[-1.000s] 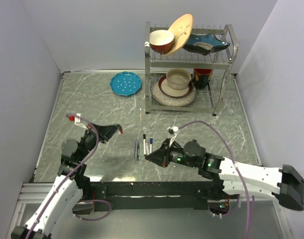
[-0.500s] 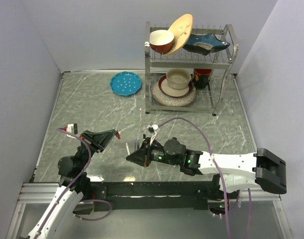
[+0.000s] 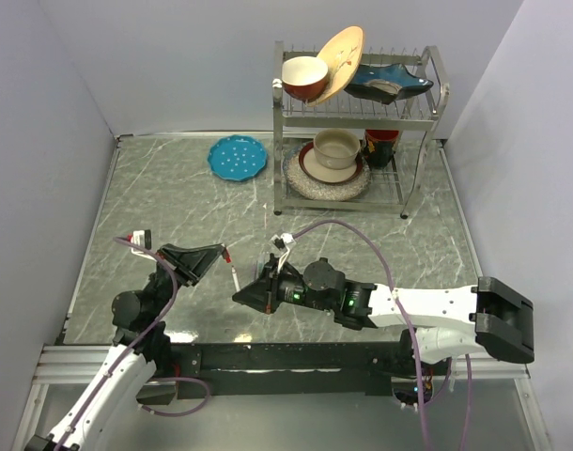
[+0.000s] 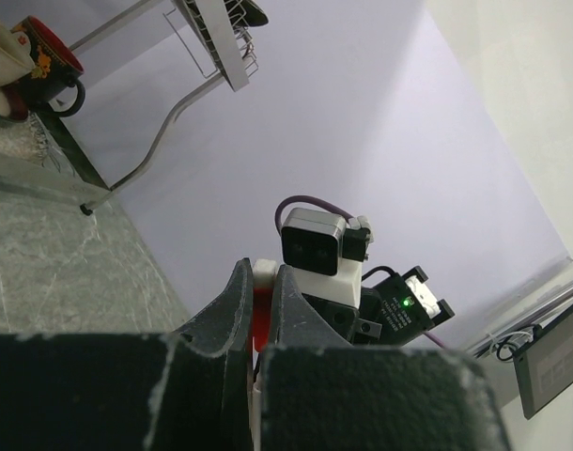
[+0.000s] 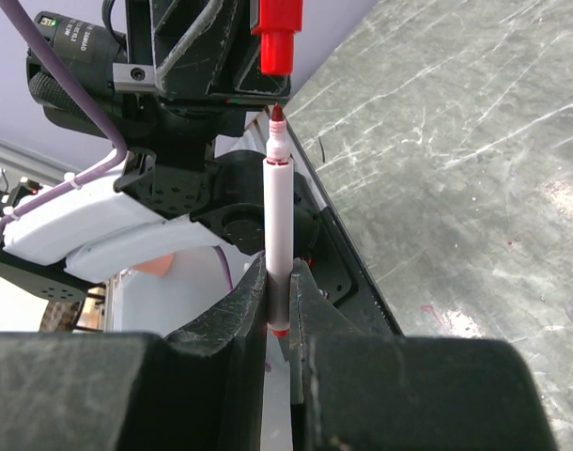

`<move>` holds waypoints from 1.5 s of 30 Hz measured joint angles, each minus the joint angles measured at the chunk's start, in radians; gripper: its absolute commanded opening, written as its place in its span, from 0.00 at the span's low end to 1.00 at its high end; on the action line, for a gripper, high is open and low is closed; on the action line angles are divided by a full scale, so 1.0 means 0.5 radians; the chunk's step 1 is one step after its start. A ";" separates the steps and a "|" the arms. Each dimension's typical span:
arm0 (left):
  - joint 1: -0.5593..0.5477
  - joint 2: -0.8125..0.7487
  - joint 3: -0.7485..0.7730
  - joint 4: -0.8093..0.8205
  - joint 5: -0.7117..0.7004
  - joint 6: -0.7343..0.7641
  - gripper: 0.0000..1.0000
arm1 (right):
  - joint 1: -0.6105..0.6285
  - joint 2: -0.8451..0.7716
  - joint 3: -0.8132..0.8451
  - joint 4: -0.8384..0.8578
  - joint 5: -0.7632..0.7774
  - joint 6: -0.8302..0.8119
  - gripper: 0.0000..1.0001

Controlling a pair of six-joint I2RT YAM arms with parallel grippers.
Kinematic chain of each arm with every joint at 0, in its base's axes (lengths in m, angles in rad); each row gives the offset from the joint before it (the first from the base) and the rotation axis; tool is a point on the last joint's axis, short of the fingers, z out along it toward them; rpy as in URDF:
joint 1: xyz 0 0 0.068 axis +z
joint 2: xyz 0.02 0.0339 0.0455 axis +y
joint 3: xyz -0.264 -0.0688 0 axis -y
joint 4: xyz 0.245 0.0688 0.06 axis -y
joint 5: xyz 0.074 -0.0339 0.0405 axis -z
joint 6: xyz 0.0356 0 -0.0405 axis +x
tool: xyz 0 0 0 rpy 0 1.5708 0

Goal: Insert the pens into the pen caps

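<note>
Jaws of the left gripper (image 4: pixel 261 279), shut tight, hide most of the red pen cap (image 4: pixel 260 319) in its wrist view. The right gripper (image 5: pixel 277 287) pinches the white-barrelled red pen (image 5: pixel 277 207), tip just short of the cap's mouth, both off the surface (image 5: pixel 474 141).

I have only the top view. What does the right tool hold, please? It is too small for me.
Observer: A white pen with a red tip, gripped near its rear end by the right tool.
Operator: And the left tool?
Observer: The left tool is shut on a red cap, just in front of the pen tip.
Operator: Is the tip inside the cap?
Observer: Not yet. The right wrist view shows a small gap, and there tip and cap line up.
</note>
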 measured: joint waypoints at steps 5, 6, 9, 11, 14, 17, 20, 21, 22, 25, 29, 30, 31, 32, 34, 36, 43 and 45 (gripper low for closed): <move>-0.031 0.017 0.000 0.020 0.001 0.002 0.01 | 0.000 0.011 0.018 0.003 0.000 -0.001 0.00; -0.035 0.018 0.000 0.019 0.001 0.002 0.01 | 0.000 0.013 0.019 0.003 -0.001 -0.001 0.00; -0.053 0.021 0.000 0.018 0.001 0.010 0.01 | 0.000 0.021 0.019 0.002 -0.001 -0.005 0.00; -0.063 0.025 0.000 0.018 0.001 0.016 0.01 | 0.000 0.022 0.019 0.001 0.000 -0.008 0.00; -0.076 0.029 0.000 0.018 0.001 0.018 0.01 | 0.000 0.022 0.021 0.000 0.000 -0.010 0.00; -0.090 0.034 0.000 0.019 0.003 0.020 0.01 | 0.000 0.022 0.031 -0.002 0.000 -0.014 0.00; -0.098 0.040 0.000 0.017 0.005 0.033 0.01 | 0.000 0.023 0.034 -0.013 0.001 -0.015 0.00; -0.101 0.040 0.000 0.015 0.005 0.039 0.01 | 0.000 0.023 0.034 -0.016 0.001 -0.015 0.00; -0.105 0.039 0.001 0.011 0.007 0.054 0.01 | 0.000 0.023 0.035 -0.021 0.001 -0.016 0.00; -0.110 0.032 0.006 -0.033 0.015 0.088 0.01 | 0.000 0.022 0.040 -0.056 0.007 -0.018 0.00; -0.117 0.007 0.035 -0.146 0.037 0.156 0.01 | 0.000 0.021 0.040 -0.100 0.028 -0.031 0.00; -0.117 -0.002 0.040 -0.175 0.043 0.169 0.01 | 0.000 0.018 0.040 -0.113 0.037 -0.037 0.00; -0.117 -0.008 0.041 -0.185 0.049 0.173 0.01 | 0.001 0.017 0.041 -0.127 0.040 -0.043 0.00; -0.117 -0.014 0.043 -0.209 0.056 0.177 0.01 | 0.002 0.014 0.041 -0.143 0.043 -0.050 0.00; -0.118 -0.015 0.043 -0.227 0.071 0.175 0.01 | 0.006 0.008 0.041 -0.167 0.048 -0.060 0.00; -0.118 -0.015 0.043 -0.241 0.084 0.169 0.01 | 0.008 -0.005 0.041 -0.195 0.048 -0.067 0.00; -0.124 -0.038 0.130 -0.404 0.172 0.172 0.01 | 0.013 -0.077 0.041 -0.242 0.085 -0.080 0.00; -0.124 -0.039 0.177 -0.465 0.179 0.179 0.01 | 0.014 -0.101 0.041 -0.243 0.084 -0.083 0.00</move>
